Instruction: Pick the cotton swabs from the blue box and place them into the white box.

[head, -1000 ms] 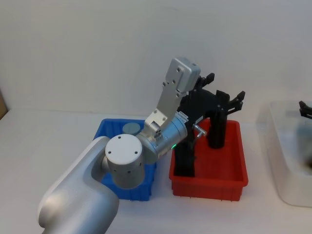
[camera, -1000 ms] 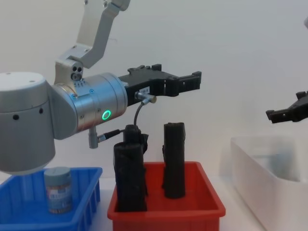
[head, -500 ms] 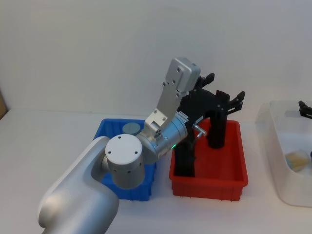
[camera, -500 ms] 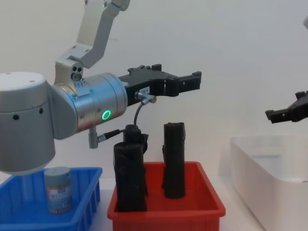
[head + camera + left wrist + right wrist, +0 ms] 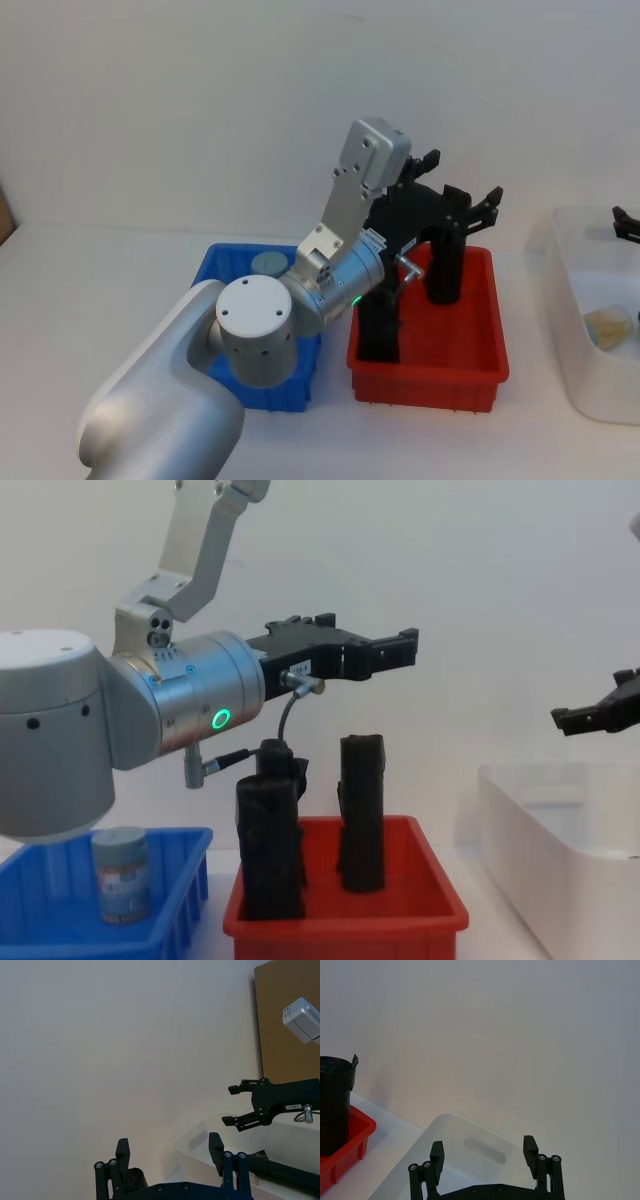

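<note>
One tub of cotton swabs (image 5: 121,872) stands upright in the blue box (image 5: 40,932); its grey-blue lid (image 5: 267,264) peeks out beside my left arm. Another cotton swab tub (image 5: 608,325) lies on the floor of the white box (image 5: 565,350) at the right. My left gripper (image 5: 463,180) hangs open and holds nothing, high above the red bin. My right gripper (image 5: 600,702) is open with nothing in it, above the white box (image 5: 470,1127). It also appears in the left wrist view as the right gripper (image 5: 229,1105).
A red bin (image 5: 430,378) sits between the blue and white boxes and holds three tall black rolls (image 5: 362,810) (image 5: 270,845). My bulky left arm (image 5: 250,340) covers much of the blue box (image 5: 222,264) from above. A plain white wall rises behind the table.
A second ago the inside of the white box was blurred; now a cotton swab tub lies still in it. Neither arm has moved.
</note>
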